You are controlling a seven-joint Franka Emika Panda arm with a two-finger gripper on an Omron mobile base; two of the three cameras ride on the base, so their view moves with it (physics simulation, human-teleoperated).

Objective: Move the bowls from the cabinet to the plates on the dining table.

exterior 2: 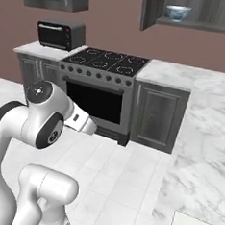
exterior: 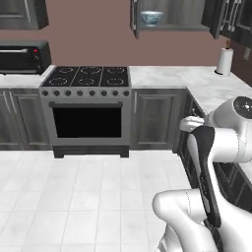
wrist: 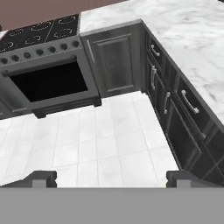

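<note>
— Hand [wrist: 111,178] was spread wide, holding nothing, aimed at the floor [wrist: 105,144] near the stove [wrist: 43,65]?
— Yes. The patterned bowl [exterior: 151,17] sat in the open cabinet [exterior: 170,27] above, unreached; likely the arm was folded for travel.

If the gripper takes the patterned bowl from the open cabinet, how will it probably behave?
The bowl looks glazed and rigid, so probably slippery and breakable. Its round, wide shape with a narrow foot suggests it may tip or roll if pushed sideways on the cabinet shelf.
</note>
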